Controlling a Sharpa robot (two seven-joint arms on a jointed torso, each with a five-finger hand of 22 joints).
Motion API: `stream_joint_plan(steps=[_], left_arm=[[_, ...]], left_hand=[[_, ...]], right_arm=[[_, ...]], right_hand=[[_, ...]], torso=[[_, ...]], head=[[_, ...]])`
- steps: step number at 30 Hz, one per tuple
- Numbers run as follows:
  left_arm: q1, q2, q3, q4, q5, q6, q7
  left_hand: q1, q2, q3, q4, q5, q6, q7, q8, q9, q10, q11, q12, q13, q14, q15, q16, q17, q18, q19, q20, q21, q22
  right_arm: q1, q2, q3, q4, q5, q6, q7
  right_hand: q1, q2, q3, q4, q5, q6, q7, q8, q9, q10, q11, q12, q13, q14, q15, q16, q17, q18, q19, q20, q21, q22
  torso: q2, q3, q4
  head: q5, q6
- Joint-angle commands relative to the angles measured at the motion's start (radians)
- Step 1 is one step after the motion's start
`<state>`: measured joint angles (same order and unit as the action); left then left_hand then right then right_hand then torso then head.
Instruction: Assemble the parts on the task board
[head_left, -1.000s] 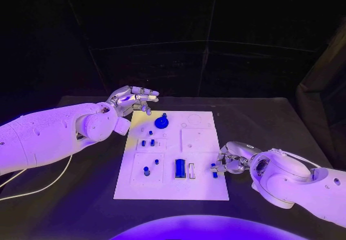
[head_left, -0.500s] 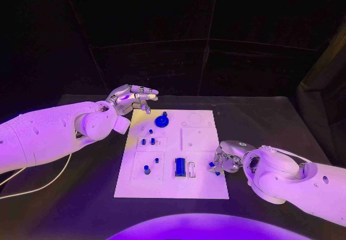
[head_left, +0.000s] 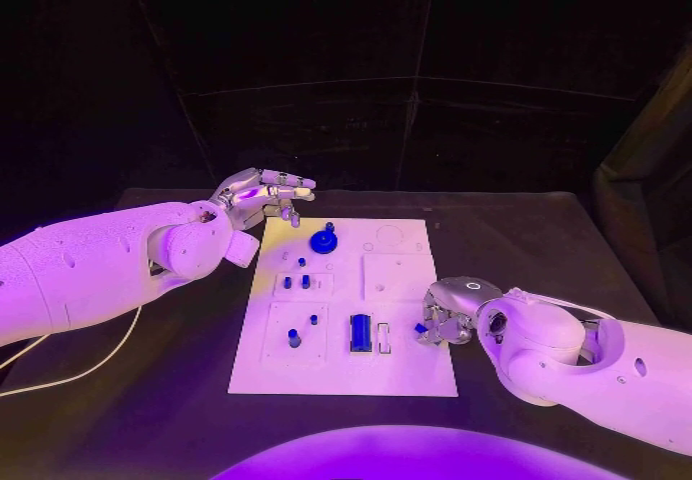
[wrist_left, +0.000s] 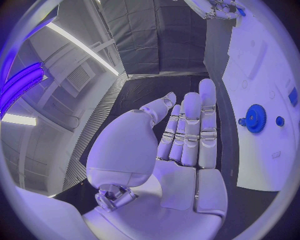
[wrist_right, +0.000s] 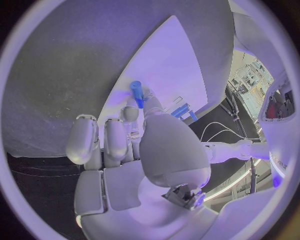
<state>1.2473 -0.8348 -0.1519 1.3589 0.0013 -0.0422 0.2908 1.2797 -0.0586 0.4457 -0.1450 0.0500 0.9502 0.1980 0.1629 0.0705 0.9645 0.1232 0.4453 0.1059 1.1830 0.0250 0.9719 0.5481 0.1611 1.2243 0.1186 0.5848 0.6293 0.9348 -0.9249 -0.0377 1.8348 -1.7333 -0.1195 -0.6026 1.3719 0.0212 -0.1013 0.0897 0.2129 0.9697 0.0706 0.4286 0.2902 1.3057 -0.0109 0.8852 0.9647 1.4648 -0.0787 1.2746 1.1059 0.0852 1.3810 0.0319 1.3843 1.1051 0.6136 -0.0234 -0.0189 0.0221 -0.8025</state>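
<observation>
The white task board lies in the middle of the table. A blue gear stands near its far end. A long blue block and several small blue pegs sit in its slots. My left hand hovers over the board's far left corner, fingers stretched out and holding nothing. My right hand is at the board's right edge, low over it. It pinches a small blue peg between thumb and a finger.
The black table spreads around the board on all sides. A white cable runs across the table at the left, under my left arm. Dark panels close the space behind the table.
My right hand has shifted a little to the left and farther along the board's right edge, still pinching the blue peg. My left hand has barely moved.
</observation>
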Motion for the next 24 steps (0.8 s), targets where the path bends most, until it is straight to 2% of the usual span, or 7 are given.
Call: stream_joint_plan(steps=[1, 4, 9, 11, 12, 15, 24], left_arm=[[0.001, 0.0, 0.001, 0.001, -0.002, 0.016, 0.0], [0.001, 0.0, 0.001, 0.0, -0.002, 0.015, 0.0], [0.001, 0.002, 0.001, -0.002, -0.002, 0.012, 0.001], [0.001, 0.002, 0.001, -0.002, -0.002, 0.012, 0.002], [0.001, 0.002, 0.001, -0.002, -0.002, 0.011, 0.002], [0.001, 0.002, 0.001, -0.002, -0.002, 0.011, 0.002], [0.002, 0.004, 0.001, -0.001, -0.002, 0.01, 0.0]], left_hand=[[0.004, 0.0, -0.002, -0.002, -0.001, -0.007, 0.001, 0.004, -0.001, -0.007, -0.003, 0.005, -0.001, -0.007, 0.003, 0.005, -0.001, 0.019, -0.007, 0.002, -0.003, -0.001], [0.004, 0.0, -0.002, -0.002, -0.001, -0.007, 0.001, 0.004, -0.001, -0.007, -0.003, 0.005, -0.001, -0.007, 0.003, 0.005, -0.001, 0.019, -0.007, 0.002, -0.003, -0.001], [0.004, 0.0, -0.002, -0.002, -0.001, -0.007, 0.001, 0.004, -0.001, -0.007, -0.003, 0.005, -0.001, -0.007, 0.003, 0.005, -0.001, 0.019, -0.007, 0.002, -0.003, -0.001], [0.004, 0.0, -0.002, -0.002, -0.001, -0.007, 0.001, 0.004, -0.001, -0.007, -0.003, 0.005, -0.001, -0.007, 0.003, 0.005, -0.001, 0.019, -0.007, 0.002, -0.003, -0.001], [0.004, 0.0, -0.002, -0.002, -0.001, -0.007, 0.001, 0.004, -0.001, -0.007, -0.003, 0.005, -0.001, -0.007, 0.003, 0.005, -0.001, 0.019, -0.007, 0.002, -0.003, -0.001], [0.004, 0.0, -0.002, -0.002, -0.001, -0.007, 0.001, 0.004, -0.001, -0.007, -0.003, 0.005, -0.001, -0.007, 0.003, 0.005, -0.001, 0.019, -0.007, 0.002, -0.003, -0.001], [0.005, 0.0, -0.002, -0.003, -0.001, -0.008, 0.001, 0.005, -0.001, -0.008, -0.003, 0.006, -0.001, -0.008, 0.003, 0.005, -0.002, 0.02, -0.008, 0.002, -0.003, -0.001]], right_arm=[[-0.011, -0.007, -0.011, -0.004, 0.038, 0.019, -0.045], [-0.011, -0.016, -0.01, 0.014, 0.11, -0.033, -0.045], [-0.011, -0.032, -0.01, 0.042, 0.214, -0.126, -0.032], [-0.011, -0.036, -0.01, 0.051, 0.258, -0.164, -0.023], [-0.011, -0.039, -0.01, 0.056, 0.284, -0.184, -0.017], [-0.01, -0.042, -0.01, 0.066, 0.353, -0.225, -0.006], [-0.01, -0.019, -0.01, 0.059, 0.471, -0.246, -0.029]], right_hand=[[-0.019, 0.026, 0.024, 0.023, 0.029, 0.003, 0.0, -0.012, -0.019, 0.003, 0.0, 0.001, 0.004, 0.032, 0.0, 0.0, 0.008, 0.002, 0.003, -0.001, 0.003, 0.005], [-0.022, 0.023, 0.055, 0.028, 0.072, 0.004, 0.0, -0.023, -0.025, 0.005, 0.0, 0.004, 0.009, 0.034, -0.001, 0.004, 0.014, 0.002, 0.006, -0.003, 0.005, 0.01], [-0.029, -0.001, 0.124, 0.036, 0.159, 0.014, -0.002, -0.036, -0.03, 0.009, -0.002, 0.008, 0.015, 0.036, -0.002, 0.011, 0.025, 0.0, 0.013, -0.005, 0.01, 0.02], [-0.041, -0.017, 0.158, 0.044, 0.187, 0.019, -0.002, -0.041, -0.032, 0.011, -0.002, 0.01, 0.018, 0.036, -0.003, 0.012, 0.029, -0.001, 0.014, -0.005, 0.012, 0.023], [-0.053, -0.039, 0.196, 0.052, 0.199, 0.024, -0.001, -0.044, -0.032, 0.013, -0.005, 0.009, 0.019, 0.036, -0.002, 0.013, 0.03, -0.001, 0.015, -0.005, 0.012, 0.024], [-0.069, -0.051, 0.233, 0.061, 0.206, 0.025, -0.002, -0.048, -0.033, 0.015, -0.002, 0.01, 0.02, 0.037, -0.002, 0.013, 0.033, -0.001, 0.015, -0.004, 0.012, 0.024], [-0.098, -0.079, 0.297, 0.072, 0.205, 0.029, -0.001, -0.053, -0.032, 0.02, -0.001, 0.014, 0.025, 0.037, -0.001, 0.014, 0.036, -0.001, 0.014, -0.003, 0.012, 0.024]], torso=[[0.0, 0.001, -0.0008], [0.0, 0.0008, 0.0], [-0.001, -0.0015, 0.0007], [-0.001, -0.0013, 0.0012], [0.0, -0.001, 0.0009], [-0.001, -0.0005, -0.0001], [0.0, -0.0014, 0.0008]], head=[[0.001, 0.002], [-0.002, 0.004], [-0.005, 0.003], [-0.005, 0.003], [-0.005, 0.003], [-0.004, 0.002], [-0.004, 0.004]])
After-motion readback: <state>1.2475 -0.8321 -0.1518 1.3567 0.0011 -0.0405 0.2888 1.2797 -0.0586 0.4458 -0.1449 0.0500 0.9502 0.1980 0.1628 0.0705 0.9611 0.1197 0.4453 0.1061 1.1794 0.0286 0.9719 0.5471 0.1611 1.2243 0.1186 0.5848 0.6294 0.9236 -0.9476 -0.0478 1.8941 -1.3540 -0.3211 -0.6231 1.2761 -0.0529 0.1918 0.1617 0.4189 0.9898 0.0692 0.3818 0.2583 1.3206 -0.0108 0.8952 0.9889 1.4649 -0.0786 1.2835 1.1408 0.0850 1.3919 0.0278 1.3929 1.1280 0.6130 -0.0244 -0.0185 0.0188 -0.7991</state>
